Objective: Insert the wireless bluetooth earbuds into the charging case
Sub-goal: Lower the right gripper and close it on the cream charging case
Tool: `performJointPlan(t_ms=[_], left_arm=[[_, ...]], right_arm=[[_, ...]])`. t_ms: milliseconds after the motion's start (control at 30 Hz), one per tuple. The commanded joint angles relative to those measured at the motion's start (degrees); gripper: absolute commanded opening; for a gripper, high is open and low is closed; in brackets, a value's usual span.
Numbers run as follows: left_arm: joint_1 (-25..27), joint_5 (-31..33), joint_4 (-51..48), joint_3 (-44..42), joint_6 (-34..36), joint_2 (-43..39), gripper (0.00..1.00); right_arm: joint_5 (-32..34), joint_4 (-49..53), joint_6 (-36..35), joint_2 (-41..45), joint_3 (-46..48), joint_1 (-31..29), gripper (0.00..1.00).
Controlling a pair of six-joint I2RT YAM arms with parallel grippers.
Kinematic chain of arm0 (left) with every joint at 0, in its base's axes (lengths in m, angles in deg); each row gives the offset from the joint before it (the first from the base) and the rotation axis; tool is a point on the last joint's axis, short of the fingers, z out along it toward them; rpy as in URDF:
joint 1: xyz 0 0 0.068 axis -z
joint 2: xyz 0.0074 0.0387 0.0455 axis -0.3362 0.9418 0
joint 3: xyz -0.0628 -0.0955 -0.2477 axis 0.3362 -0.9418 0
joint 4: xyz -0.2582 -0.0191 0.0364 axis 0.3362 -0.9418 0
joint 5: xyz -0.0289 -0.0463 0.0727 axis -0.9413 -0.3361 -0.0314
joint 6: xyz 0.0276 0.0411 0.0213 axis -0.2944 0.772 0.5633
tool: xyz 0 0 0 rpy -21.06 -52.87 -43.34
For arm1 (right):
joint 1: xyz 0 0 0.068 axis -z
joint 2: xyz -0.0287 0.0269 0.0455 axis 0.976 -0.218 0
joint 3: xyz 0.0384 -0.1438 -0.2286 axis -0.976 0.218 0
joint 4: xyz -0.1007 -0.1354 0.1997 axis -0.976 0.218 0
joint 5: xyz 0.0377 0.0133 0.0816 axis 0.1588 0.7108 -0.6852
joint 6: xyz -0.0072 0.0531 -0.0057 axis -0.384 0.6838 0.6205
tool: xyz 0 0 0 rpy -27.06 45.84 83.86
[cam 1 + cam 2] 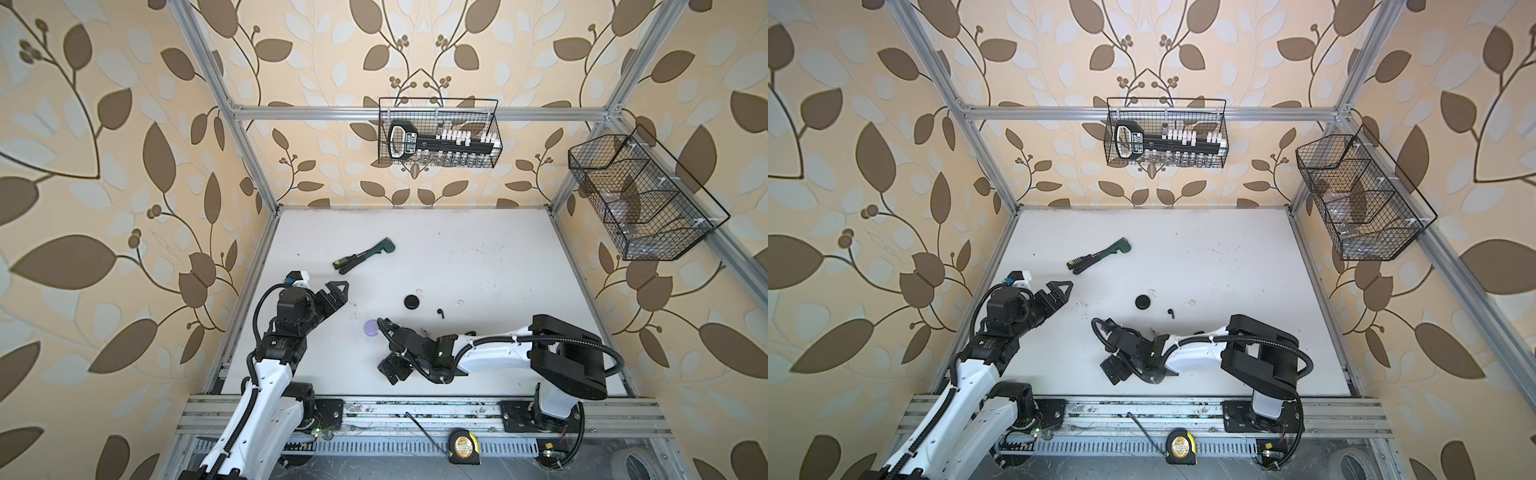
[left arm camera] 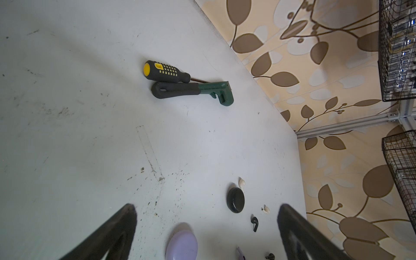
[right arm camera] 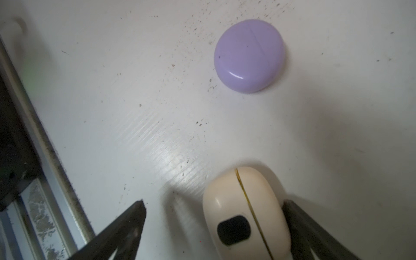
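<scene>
At the far left the left pincer [image 1: 338, 291] hung spread and empty above the tabletop [image 1: 498, 257], with a screwdriver [image 1: 341, 262] and wrench [image 1: 380, 248] lying just beyond it. Next came the lilac case [image 1: 371, 328], lid shut. Near it the right pincer [image 3: 213, 202] sat low and spread wide around the cream case [image 3: 227, 191], which was also shut; one finger touched its rounded side and the other stood well off. Further right lay the shut black case [image 1: 412, 301] with a white earbud [image 1: 419, 294] just beside it, then a black earbud [image 1: 439, 312] and a second white earbud [image 1: 459, 302], all loose. To my eye the danger was plain: pressed from one side first, that smooth case could skid or squirt free. With every lid down, no earbud could go in yet. The low right arm might also sweep the loose ones away.
</scene>
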Motion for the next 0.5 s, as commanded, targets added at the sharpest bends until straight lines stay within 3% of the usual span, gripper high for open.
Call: performJointPlan(t_ms=[0,467], left_arm=[[-0.4,0.1,0.1,2.7,1.4,-0.5,0.99],[-0.4,0.3,0.0,2.6,1.6,-0.5,0.99]], right_arm=[[0.7,-0.1,1.6,1.8,1.5,-0.8,0.93],[5.0,3.3,0.2,3.0,0.7,-1.0,0.86]])
